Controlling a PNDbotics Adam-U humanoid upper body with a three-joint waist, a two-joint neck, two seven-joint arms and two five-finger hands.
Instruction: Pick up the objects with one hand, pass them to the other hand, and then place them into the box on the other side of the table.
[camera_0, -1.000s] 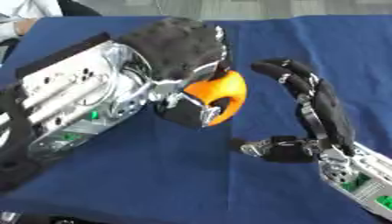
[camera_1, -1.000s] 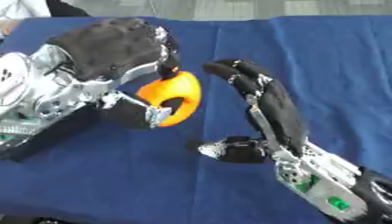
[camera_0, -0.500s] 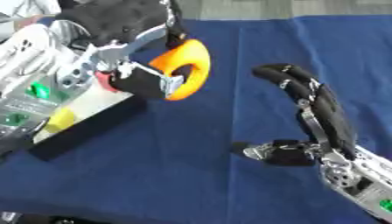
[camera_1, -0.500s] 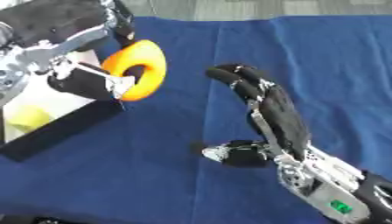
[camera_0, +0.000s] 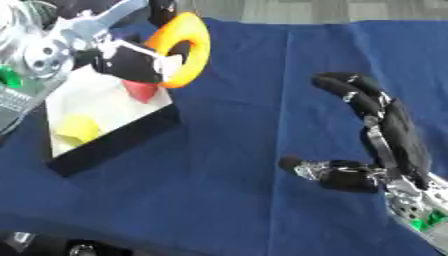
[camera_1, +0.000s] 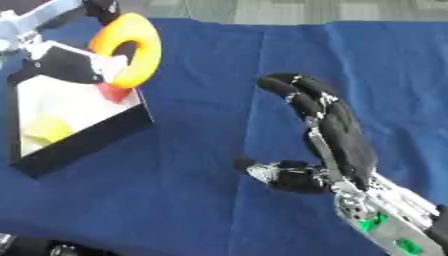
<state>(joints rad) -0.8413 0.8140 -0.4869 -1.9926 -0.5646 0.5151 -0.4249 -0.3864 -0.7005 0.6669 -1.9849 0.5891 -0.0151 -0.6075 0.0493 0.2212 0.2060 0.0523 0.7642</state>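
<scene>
An orange ring (camera_0: 185, 49) hangs over the far right corner of the black-walled box (camera_0: 114, 145) at the left. My left hand (camera_0: 127, 62) is shut on the ring, its fingers pinching the ring's near rim. Inside the box lie a red shape (camera_0: 140, 91) and a yellow shape (camera_0: 77, 127) on a white floor. My right hand (camera_0: 389, 135) stands open at the right over the blue cloth, fingers up and slightly curved, thumb pointing left, holding nothing.
A blue cloth (camera_0: 245, 150) covers the table. The silver left forearm (camera_0: 35, 55) fills the upper left corner. Grey floor shows beyond the table's far edge.
My left hand has carried the orange ring leftward and away from the right hand, to above the box. The right hand stays open in about the same place.
</scene>
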